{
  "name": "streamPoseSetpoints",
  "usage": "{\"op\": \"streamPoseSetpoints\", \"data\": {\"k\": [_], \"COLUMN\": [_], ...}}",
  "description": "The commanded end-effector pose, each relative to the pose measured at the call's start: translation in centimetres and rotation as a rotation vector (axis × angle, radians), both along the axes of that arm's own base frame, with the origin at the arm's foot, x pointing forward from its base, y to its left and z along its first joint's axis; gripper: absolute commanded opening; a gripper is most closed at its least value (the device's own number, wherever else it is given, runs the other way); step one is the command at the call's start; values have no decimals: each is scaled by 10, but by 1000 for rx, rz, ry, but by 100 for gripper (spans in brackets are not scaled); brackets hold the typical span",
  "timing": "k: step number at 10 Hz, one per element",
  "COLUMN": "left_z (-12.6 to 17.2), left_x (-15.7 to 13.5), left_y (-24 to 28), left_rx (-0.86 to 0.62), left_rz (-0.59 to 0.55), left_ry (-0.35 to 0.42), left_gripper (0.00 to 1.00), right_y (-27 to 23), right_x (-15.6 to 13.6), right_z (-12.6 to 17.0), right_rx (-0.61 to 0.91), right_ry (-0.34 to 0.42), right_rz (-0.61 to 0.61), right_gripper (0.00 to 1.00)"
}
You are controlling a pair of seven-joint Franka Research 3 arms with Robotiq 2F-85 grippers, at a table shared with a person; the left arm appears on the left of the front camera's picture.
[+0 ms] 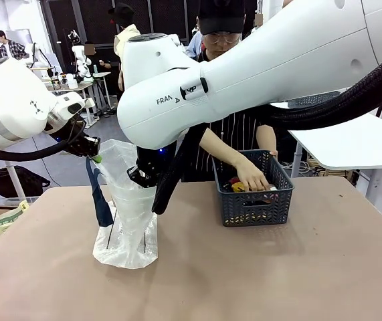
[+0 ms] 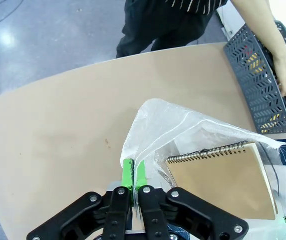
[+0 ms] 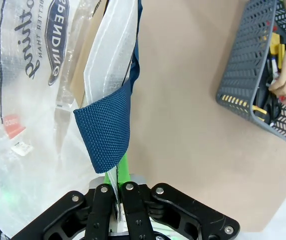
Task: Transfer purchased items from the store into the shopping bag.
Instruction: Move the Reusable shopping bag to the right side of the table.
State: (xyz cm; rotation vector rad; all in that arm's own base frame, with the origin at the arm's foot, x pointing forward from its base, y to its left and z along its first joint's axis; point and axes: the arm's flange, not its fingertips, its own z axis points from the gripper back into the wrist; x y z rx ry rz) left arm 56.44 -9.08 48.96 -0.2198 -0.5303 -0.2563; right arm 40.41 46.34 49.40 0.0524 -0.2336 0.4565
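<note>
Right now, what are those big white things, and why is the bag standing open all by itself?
The big white things are two robot arms. Each ends in a black claw with green pads, called a gripper. The left gripper and the right gripper each pinch one side of the shopping bag, so the bag is held open on the brown table. One picture looks across the table from the robot's side. The other two come from small cameras on the robot's wrists, looking down at their own claws. Inside the bag lies a spiral notebook. Across the table, a person's hand reaches into a dark grey basket of small goods.
</note>
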Motion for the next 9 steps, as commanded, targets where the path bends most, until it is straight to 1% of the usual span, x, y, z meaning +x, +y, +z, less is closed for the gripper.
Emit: {"op": "streamPoseSetpoints", "data": {"k": [1,9], "left_z": [2,2], "left_x": [-3,-3], "left_y": [3,3], "left_rx": [-10,-10], "left_rz": [12,12], "left_ry": [-2,-2], "left_gripper": [0,0], "right_y": [0,0], "right_x": [0,0], "right_z": [1,1], "right_rx": [6,6], "right_ry": [-3,-3], "right_rz": [13,13], "right_gripper": [0,0]}}
